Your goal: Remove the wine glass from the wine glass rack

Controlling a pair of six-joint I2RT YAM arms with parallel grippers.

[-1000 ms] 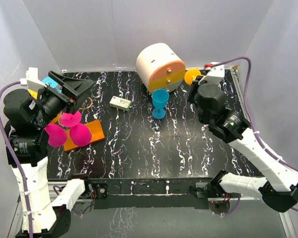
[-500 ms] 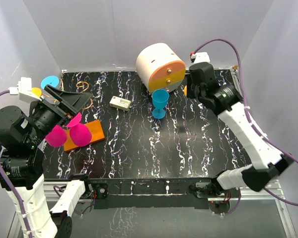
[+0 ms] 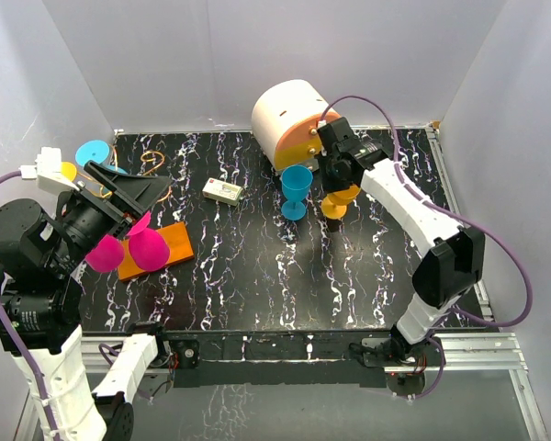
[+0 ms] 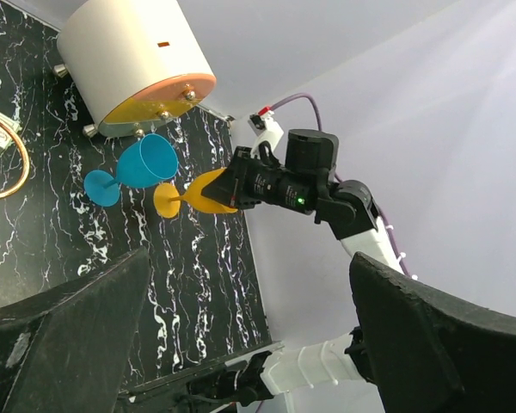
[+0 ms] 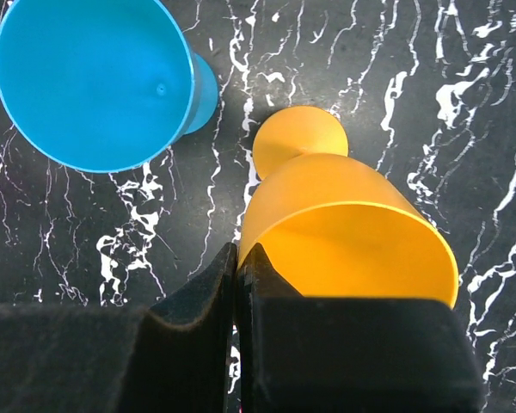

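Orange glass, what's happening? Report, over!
Right fingers shut on orange glass rim. Left fingers open, empty. Blue glass close beside it.

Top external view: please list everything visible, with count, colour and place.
table: one, black marbled, underneath
drawer cabinet: one, white and orange, back centre
blue wine glass: one, blue, before the cabinet
orange wine glass: one, orange, in the right hand
wine glass rack: one, orange base, left
pink wine glasses: two, pink, at the rack
small box: one, white, centre-left
left hand: one, black, open, left
right hand: one, black, centre back, shut
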